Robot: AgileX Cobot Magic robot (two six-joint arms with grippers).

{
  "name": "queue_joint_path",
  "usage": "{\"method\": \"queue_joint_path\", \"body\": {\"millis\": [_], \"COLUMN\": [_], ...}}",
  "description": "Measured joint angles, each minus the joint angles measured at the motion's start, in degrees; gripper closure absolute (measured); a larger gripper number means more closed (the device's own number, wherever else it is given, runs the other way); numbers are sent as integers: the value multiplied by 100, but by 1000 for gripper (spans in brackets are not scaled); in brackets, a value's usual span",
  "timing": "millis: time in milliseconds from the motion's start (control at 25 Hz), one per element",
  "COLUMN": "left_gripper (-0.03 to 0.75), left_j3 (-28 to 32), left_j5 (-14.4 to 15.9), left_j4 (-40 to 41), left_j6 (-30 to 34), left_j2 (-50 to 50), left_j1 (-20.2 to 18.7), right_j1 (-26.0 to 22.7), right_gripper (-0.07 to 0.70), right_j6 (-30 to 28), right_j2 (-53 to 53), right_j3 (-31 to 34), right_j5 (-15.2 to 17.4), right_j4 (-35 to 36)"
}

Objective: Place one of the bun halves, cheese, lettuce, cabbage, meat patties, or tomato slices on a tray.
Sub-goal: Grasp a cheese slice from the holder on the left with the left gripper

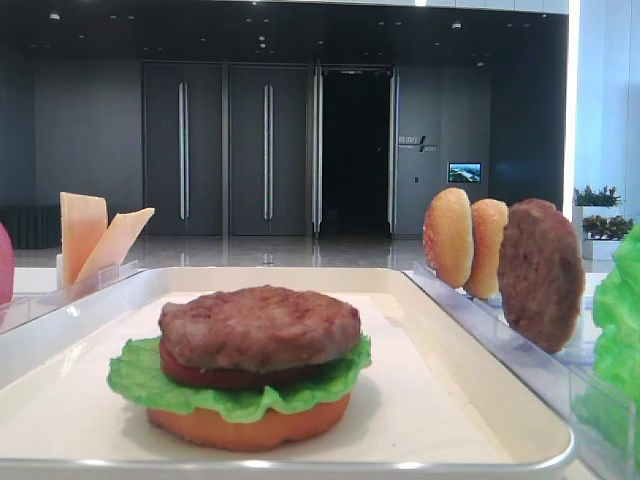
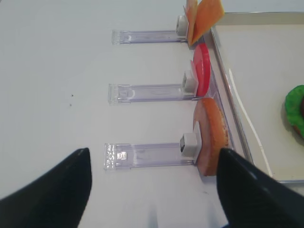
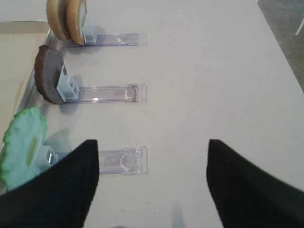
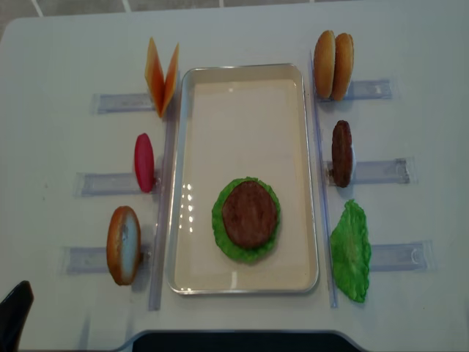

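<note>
The tray (image 4: 176, 183) sat mid-table, a stack near its front edge: bun half, lettuce, tomato, patty (image 4: 249, 214). The cheese (image 4: 161, 77) (probably the next layer) stood upright in a rack off the tray's far-left corner, easy to pinch. The left gripper (image 2: 152, 190) and right gripper (image 3: 152, 185) hovered over the table, jaws wide, empty.

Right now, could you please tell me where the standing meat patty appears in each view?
High exterior: standing meat patty, right, behind tray rim.
Right wrist: left edge, middle rack.
Left wrist: not visible.
Overhead: right of tray.
Shared landmark: two bun halves beside it.
</note>
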Motion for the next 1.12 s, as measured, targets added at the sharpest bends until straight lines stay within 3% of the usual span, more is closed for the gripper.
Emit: {"method": "queue_joint_path", "body": {"millis": [840,1120], "left_gripper": [171,171], "left_j3": [0,-300], "left_j5": [0,86], "left_j4": [-10,43], "left_j6": [0,-40], "left_j2": [0,640], "left_j1": [0,0], "right_j1": [0,0], "right_gripper": [144,144], "right_j6": [0,0], "right_j2": [-5,-5], "right_j3": [0,0], "right_j5": [0,0], "right_j4": [0,0]}}
